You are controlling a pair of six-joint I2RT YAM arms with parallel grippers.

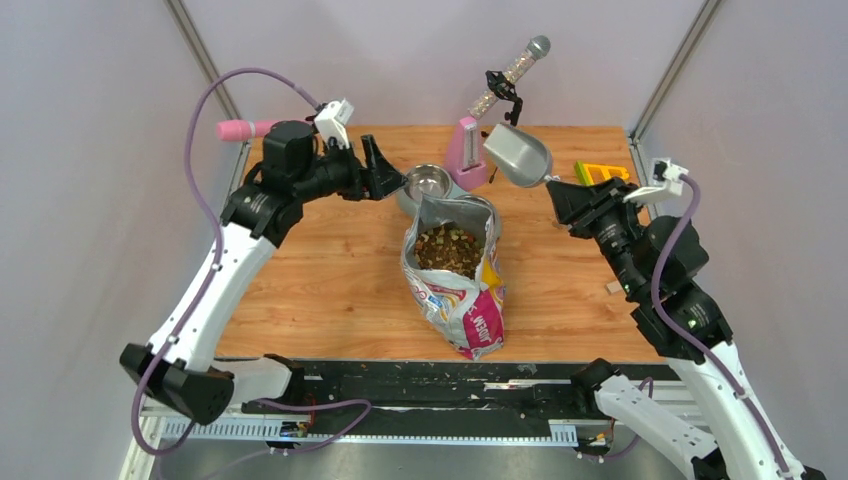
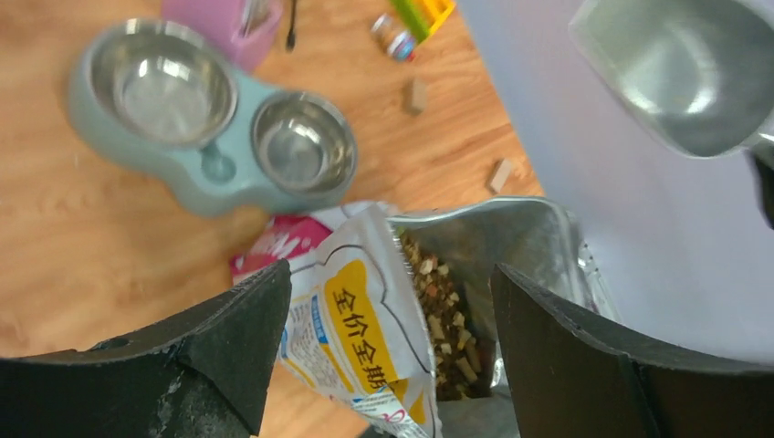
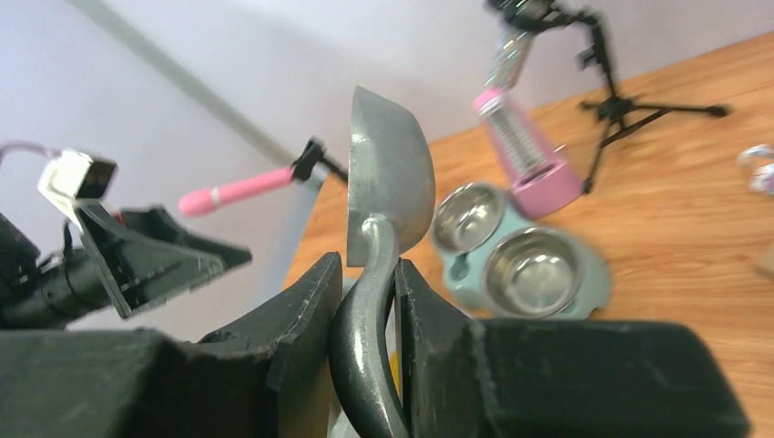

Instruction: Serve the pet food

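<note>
Showing 全价全 on bag, pet food inside

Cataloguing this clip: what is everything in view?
pet food: one heap, brown and tan, inside open bag
bag: one, silver with pink-yellow print, table centre
double bowl: one, grey-blue with two steel cups, behind bag
scoop: one, grey metal, held above table, right of bowls
stand: one, pink, back centre
tripod: one, black, back edge
yellow-green item: one, back right
left claw: one, black, open, near bowls
right claw: one, black, shut on scoop handle
</note>
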